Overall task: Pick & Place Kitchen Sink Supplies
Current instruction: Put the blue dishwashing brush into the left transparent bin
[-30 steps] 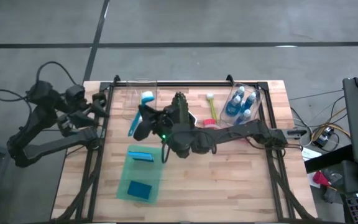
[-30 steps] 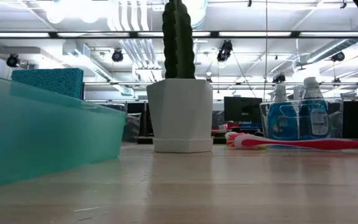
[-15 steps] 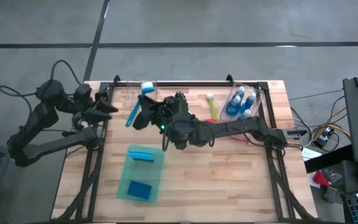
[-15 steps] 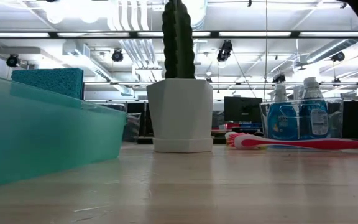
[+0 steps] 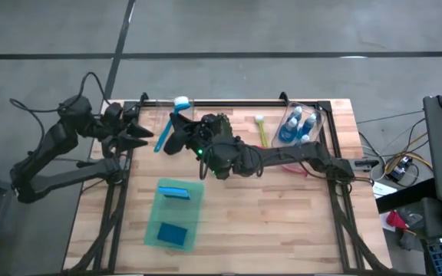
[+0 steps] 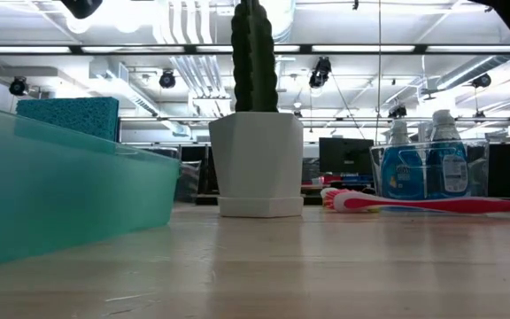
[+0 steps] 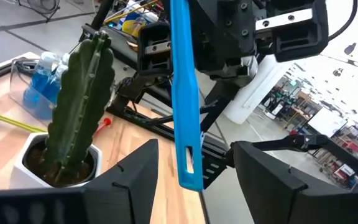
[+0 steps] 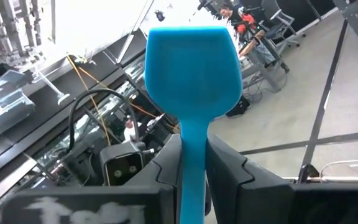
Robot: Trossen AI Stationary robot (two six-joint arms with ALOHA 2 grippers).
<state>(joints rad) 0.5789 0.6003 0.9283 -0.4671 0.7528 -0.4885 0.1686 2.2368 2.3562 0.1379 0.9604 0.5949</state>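
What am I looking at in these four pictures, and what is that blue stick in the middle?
Two dark robot arms work at a wooden table. One picture looks straight down, one looks level across the tabletop, and two come from cameras on the arms' wrists. The right gripper is shut on a blue brush, held up above the table. The left gripper is open, close by the brush's handle end. On the table stand a cactus in a white pot, a clear bin of blue bottles, a yellow brush and a pink brush. A green tray holds two blue sponges.
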